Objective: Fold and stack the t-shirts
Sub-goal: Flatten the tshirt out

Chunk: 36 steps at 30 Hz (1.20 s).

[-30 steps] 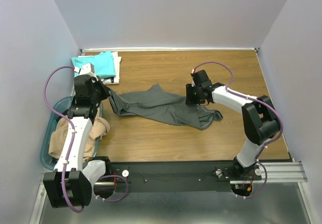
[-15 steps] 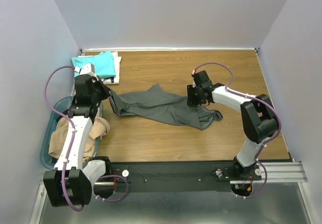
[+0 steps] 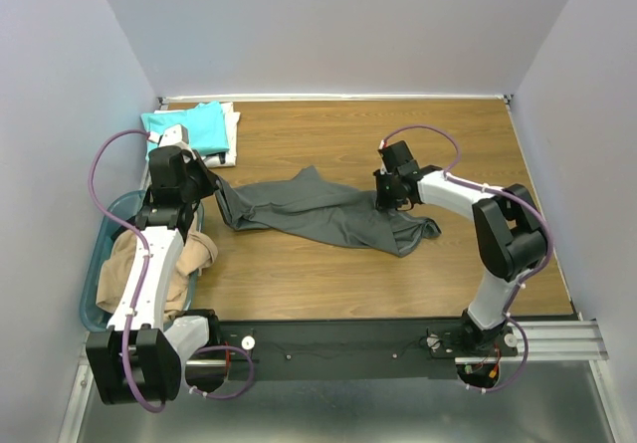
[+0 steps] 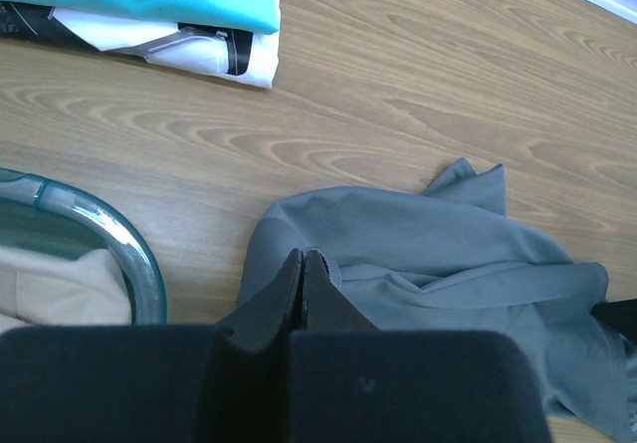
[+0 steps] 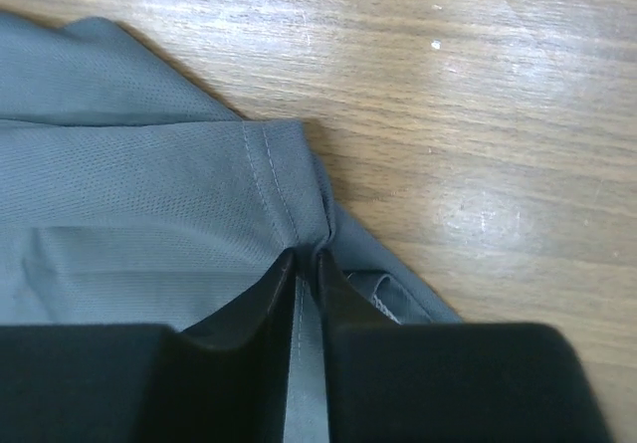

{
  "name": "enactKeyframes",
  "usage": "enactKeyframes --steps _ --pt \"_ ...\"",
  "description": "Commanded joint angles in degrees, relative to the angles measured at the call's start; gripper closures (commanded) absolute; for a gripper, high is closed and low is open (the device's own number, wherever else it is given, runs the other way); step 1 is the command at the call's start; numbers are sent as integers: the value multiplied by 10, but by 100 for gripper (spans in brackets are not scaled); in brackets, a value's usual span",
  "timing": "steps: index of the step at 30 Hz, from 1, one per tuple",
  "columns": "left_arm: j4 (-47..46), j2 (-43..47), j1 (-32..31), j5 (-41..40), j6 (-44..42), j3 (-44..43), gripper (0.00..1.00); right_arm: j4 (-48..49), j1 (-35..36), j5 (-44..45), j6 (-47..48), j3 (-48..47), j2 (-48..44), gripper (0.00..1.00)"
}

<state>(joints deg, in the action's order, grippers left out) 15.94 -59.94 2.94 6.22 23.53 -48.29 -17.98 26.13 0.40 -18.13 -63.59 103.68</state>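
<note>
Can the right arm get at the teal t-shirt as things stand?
Probably not: the right gripper is shut on the grey t-shirt, and the teal t-shirt lies far left, behind the left arm.

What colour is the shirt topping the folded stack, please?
Teal shirt; top external view shows it best.

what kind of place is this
Probably a robot lab test cell: a wooden table boxed in by plain walls, arms bolted to a metal rail, a grey t-shirt as prop.

Our right gripper (image 3: 387,200), pinching the dark grey t-shirt (image 3: 318,209), has stayed at about the same spot in the frame. Its elbow (image 3: 510,236) swung a little left.
</note>
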Motion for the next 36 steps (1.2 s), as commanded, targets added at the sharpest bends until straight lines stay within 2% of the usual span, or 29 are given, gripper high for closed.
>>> enactKeyframes --steps 1,3,6,8,14,18,24,29,32,36 --pt "-6 -4 3 -9 -9 -18 100 3 -6 3 -4 6 -33 87" --pt "-6 -6 3 -9 -9 -20 100 -8 -9 4 -7 4 -47 92" --pt "-5 -11 2 -12 -12 -25 100 -32 -11 15 -10 0 -72 94" --pt "-3 -13 3 -15 -15 -30 100 -48 -13 24 -9 -2 -86 99" --pt "-16 -34 3 -12 -10 -47 100 -72 -42 11 -10 -24 -140 100" --pt "-40 -66 3 -2 1 -76 100 -89 -89 -1 -7 -77 -154 100" --pt "-50 -137 3 27 13 -232 100 -134 -135 -15 13 -235 -155 100" --pt "-50 -178 3 58 17 -420 100 -151 -140 20 40 -373 -164 100" --pt "-49 -187 2 64 20 -504 100 -150 -140 37 62 -412 -187 100" --pt "-61 -157 4 64 24 -556 100 -148 -140 70 99 -449 -234 100"
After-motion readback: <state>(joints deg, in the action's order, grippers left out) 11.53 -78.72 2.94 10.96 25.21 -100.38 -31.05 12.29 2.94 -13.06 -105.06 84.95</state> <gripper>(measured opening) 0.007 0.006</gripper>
